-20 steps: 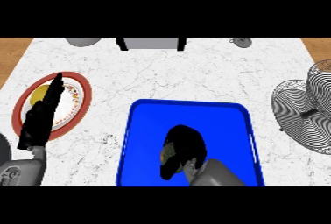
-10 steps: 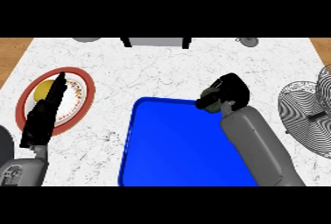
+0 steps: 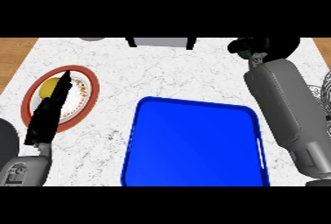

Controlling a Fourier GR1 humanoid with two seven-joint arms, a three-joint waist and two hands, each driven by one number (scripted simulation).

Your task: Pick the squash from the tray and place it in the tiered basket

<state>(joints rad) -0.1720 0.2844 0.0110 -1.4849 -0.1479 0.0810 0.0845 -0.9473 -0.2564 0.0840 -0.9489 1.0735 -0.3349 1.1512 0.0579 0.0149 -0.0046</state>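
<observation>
While the white marble counter [image 3: 161,74] fills most of the head view, the biggest thing on it is the blue tray [image 3: 194,144], whose floor shows bare, with no squash lying in it. Next in size is the right forearm [image 3: 284,109], stretched up past the tray's right side towards the counter's far right corner. At the left, a red-rimmed plate [image 3: 77,111] carries a yellow item [image 3: 47,89], and the left hand [image 3: 48,116] rests over it with straight, released fingers. Only a sliver of the tiered basket [image 3: 325,92] shows at the right edge, beside the right forearm. The right hand [image 3: 262,46] is clenched, fingers curled in; I judge it is grasping the squash, which would put the squash up in the air near the far right corner, beyond the basket. The risk from here, as I judge it, is that the hand sits past the basket, so bringing it back could catch the forearm on the wire rim, or let go over the counter. Of the squash's look little can be said: the curled fingers hide it, so colour and shape cannot be told.
</observation>
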